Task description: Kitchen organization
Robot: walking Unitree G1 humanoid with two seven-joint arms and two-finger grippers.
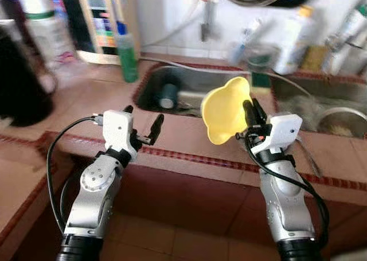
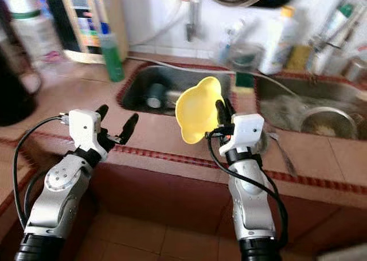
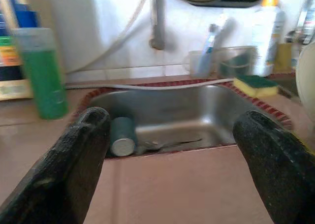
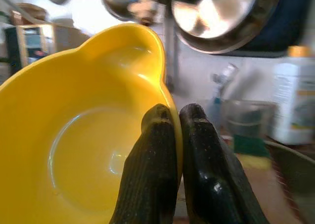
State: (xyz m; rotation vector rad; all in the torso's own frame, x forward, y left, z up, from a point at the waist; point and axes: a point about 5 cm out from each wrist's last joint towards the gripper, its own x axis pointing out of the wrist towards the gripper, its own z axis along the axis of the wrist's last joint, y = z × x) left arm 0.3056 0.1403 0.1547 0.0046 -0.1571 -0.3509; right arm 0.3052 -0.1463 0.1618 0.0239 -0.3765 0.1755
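- right gripper (image 1: 250,113) pinched on the rim of the yellow bowl (image 1: 225,109), one finger inside the bowl, one outside; bowl is tipped on edge, held up in the air over the front edge of the counter (image 1: 189,137), between the two basins
- left gripper (image 1: 143,123) spread wide, nothing in it, hovering above the counter's front edge facing the left sink (image 1: 172,89)
- risk: grip is a thin rim pinch only, so the bowl can pivot or slip out on any quick swing; a drop here likely lands on the counter edge and then the floor
- risk: eye views are blurred, so aim for a set-down is my guess, not a sure fix
- left sink holds a dark cylindrical cup (image 3: 122,135) lying on its side plus something thin, maybe cutlery, too blurred to tell; bowl put in there would land on them
- right sink (image 1: 321,100) holds a metal pot (image 1: 344,120); little free room there
- green bottle (image 1: 127,54) stands at the left sink's back-left corner; sponge (image 3: 257,84) sits on the ledge between the basins
- a hose runs along the back edge of the left sink; white bottle (image 1: 295,37) and a clear container crowd the back wall
- pans hang on the wall above, so lifting the bowl high near the wall could clip them
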